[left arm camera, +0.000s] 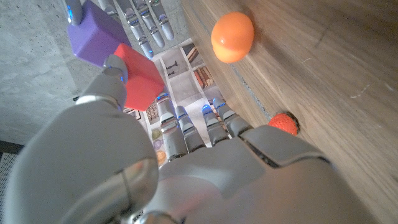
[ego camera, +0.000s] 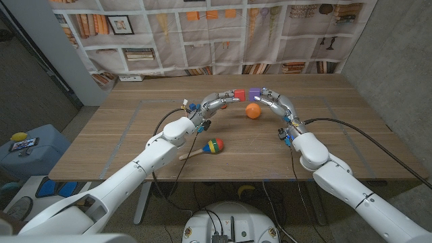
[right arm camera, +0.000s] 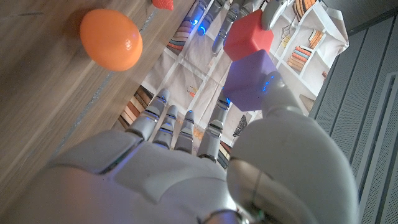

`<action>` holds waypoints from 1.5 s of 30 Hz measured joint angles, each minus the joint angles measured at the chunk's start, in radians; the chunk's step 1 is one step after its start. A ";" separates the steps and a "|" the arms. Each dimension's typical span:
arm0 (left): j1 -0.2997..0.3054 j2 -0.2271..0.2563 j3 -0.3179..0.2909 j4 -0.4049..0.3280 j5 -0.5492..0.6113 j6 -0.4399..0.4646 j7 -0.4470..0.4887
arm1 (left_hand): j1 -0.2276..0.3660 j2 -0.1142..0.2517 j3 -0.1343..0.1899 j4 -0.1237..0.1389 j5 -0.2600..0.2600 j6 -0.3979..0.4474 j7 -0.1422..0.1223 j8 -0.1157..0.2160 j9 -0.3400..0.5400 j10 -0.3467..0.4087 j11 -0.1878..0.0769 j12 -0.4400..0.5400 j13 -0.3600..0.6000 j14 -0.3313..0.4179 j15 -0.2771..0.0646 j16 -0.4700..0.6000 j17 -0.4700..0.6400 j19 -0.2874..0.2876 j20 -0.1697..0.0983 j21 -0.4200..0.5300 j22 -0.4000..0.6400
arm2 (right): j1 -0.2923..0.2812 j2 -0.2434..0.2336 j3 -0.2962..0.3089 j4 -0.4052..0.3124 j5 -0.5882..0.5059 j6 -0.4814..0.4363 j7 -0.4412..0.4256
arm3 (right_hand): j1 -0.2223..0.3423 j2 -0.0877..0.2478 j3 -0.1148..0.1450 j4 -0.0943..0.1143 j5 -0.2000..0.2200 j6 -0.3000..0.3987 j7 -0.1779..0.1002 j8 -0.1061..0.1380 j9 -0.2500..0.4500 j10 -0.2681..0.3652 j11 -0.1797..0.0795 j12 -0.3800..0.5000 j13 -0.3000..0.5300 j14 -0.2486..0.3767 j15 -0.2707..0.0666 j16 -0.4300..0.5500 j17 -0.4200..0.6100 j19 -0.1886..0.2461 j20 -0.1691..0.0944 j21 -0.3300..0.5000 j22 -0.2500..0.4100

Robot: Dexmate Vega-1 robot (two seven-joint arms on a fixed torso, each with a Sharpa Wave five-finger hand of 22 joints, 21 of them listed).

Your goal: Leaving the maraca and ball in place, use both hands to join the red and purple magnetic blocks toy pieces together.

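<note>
Left hand (ego camera: 217,102) grips red block (ego camera: 239,95); right hand (ego camera: 273,100) grips purple block (ego camera: 254,94). Blocks close together between hands, above counter (ego camera: 121,135). Orange ball (ego camera: 252,111) just below hands.

Two white, smooth-shelled arms taper from broad rounded forearm casings to bulbous wrist housings. Black cables loop out from each wrist and trail back along the arm. The left hand (ego camera: 217,102) and right hand (ego camera: 275,100) are silver-grey metal, their segmented fingers (left arm camera: 186,127) banded in dark grey, small blue lights glowing along them. Close up, the back of each hand is pale glossy plastic with thin panel seams.
</note>
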 measured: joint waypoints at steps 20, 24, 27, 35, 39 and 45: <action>0.004 0.007 0.001 -0.011 -0.003 0.001 -0.009 | -0.006 0.006 -0.004 -0.004 -0.002 0.000 0.000 0.000 0.001 0.000 0.000 0.000 0.000 -0.004 0.004 0.000 0.000 -0.005 0.005 0.000 0.000 | 0.027 0.016 -0.022 0.035 0.023 0.012 0.022 | -0.005 0.005 0.000 0.000 -0.001 0.000 0.000 -0.004 -0.009 0.000 0.000 0.000 -0.002 0.000 0.000 0.000 0.000 0.000 0.000 0.000 0.000; 0.004 0.007 0.001 -0.011 -0.005 0.001 -0.010 | -0.006 0.006 -0.004 -0.004 -0.003 0.000 0.000 0.000 0.000 0.000 0.000 0.000 0.000 -0.004 0.004 0.000 0.000 -0.005 0.005 0.000 0.000 | 0.032 0.018 -0.024 0.040 0.028 0.014 0.026 | -0.005 0.005 0.000 0.000 -0.001 0.000 0.000 -0.006 -0.009 0.000 0.000 0.000 -0.002 0.000 0.000 0.000 0.000 0.000 0.000 0.000 0.000; 0.004 0.007 0.001 -0.011 -0.005 0.002 -0.011 | -0.006 0.006 -0.004 -0.004 -0.004 0.000 0.000 0.000 0.000 0.000 0.000 0.000 0.000 -0.004 0.004 0.000 0.000 -0.005 0.005 0.000 0.000 | 0.036 0.019 -0.026 0.044 0.031 0.016 0.031 | -0.005 0.005 -0.004 0.004 -0.001 0.000 0.000 -0.007 -0.009 0.000 0.000 0.000 -0.002 0.000 0.000 0.000 0.000 0.000 0.000 0.000 0.000; 0.004 0.006 0.002 -0.007 -0.007 0.002 -0.013 | -0.006 0.006 -0.005 -0.005 -0.004 0.000 0.000 0.000 0.000 0.000 0.000 0.000 0.000 -0.004 0.004 0.000 0.000 -0.005 0.005 0.000 0.000 | 0.047 0.019 -0.031 0.054 0.043 0.017 0.045 | -0.005 0.005 -0.004 0.004 -0.001 0.000 0.000 -0.007 -0.012 0.000 0.000 0.000 -0.001 0.000 0.000 0.000 0.004 0.000 0.000 0.000 0.000; 0.004 0.005 0.002 -0.005 -0.008 0.002 -0.014 | -0.006 0.006 -0.006 -0.006 -0.002 0.000 0.000 0.000 0.000 0.000 0.000 0.000 0.000 -0.004 0.004 0.000 0.000 -0.005 0.005 0.000 0.000 | 0.050 0.019 -0.033 0.056 0.046 0.017 0.048 | -0.005 0.005 -0.004 0.004 0.004 0.000 0.000 -0.008 -0.014 0.000 0.000 0.000 -0.001 -0.007 0.007 0.000 0.005 0.004 0.004 0.000 0.000; 0.004 0.001 0.003 0.003 -0.008 0.002 -0.015 | -0.006 0.006 -0.006 -0.006 0.000 0.000 0.000 0.000 0.000 0.000 0.000 0.000 0.000 -0.004 0.004 0.000 0.000 -0.005 0.005 0.000 0.000 | 0.055 0.019 -0.035 0.064 0.055 0.016 0.055 | -0.012 0.012 -0.011 0.002 0.004 0.000 0.000 -0.011 -0.014 -0.006 0.006 0.000 -0.001 -0.007 0.007 0.000 0.005 0.004 0.004 0.000 0.000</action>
